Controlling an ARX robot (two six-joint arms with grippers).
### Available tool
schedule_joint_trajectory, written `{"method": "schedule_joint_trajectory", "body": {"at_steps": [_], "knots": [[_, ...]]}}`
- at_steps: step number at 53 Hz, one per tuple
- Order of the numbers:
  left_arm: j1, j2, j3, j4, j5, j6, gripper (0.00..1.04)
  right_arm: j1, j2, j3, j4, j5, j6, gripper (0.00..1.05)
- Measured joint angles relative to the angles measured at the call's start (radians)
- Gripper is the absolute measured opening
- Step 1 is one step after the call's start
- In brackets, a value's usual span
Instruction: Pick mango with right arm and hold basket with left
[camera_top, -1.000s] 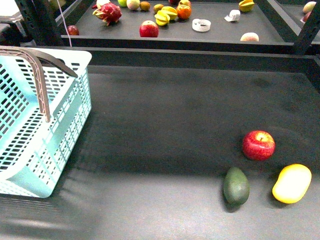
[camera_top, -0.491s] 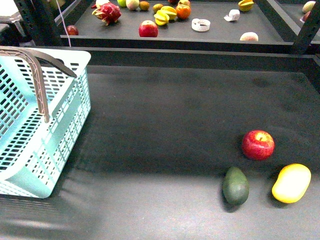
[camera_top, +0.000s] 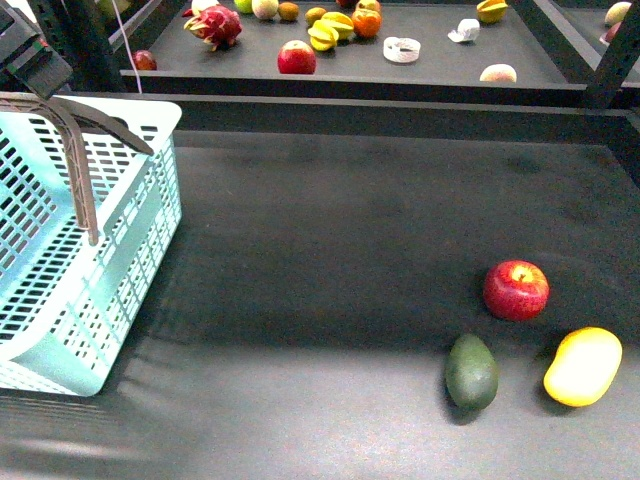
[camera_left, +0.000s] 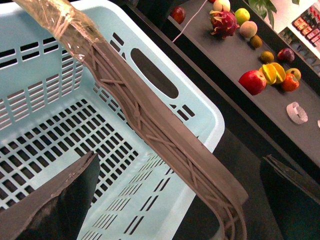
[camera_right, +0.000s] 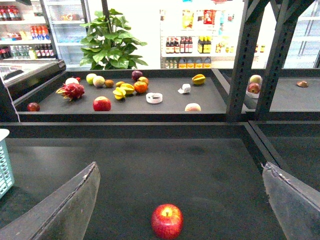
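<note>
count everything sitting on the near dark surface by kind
red apple: 1
avocado: 1
mango: 1
basket: 1
total: 4

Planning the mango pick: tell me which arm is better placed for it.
Right. The mango lies far right near the apple, which the open right gripper faces. The left gripper hovers open at the handle of the basket, far left.
</note>
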Motion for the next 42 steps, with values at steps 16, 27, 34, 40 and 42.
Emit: {"method": "schedule_joint_trajectory", "body": {"at_steps": [16,27,34,40,42], "knots": [[0.082,0.07,0.093,0.009,0.071,-0.179,0.99,0.0,0.0,0.0,0.0,0.0,0.0,0.97],[0.12,0.097,0.134,0.014,0.087,-0.245,0.99,0.0,0.0,0.0,0.0,0.0,0.0,0.97],[0.124,0.124,0.152,0.005,0.091,-0.253,0.99,0.0,0.0,0.0,0.0,0.0,0.0,0.97],[0.122,0.132,0.153,0.014,0.092,-0.259,0.92,0.0,0.0,0.0,0.0,0.0,0.0,0.97],[0.122,0.134,0.153,0.026,0.095,-0.261,0.84,0.0,0.0,0.0,0.0,0.0,0.0,0.97]]}}
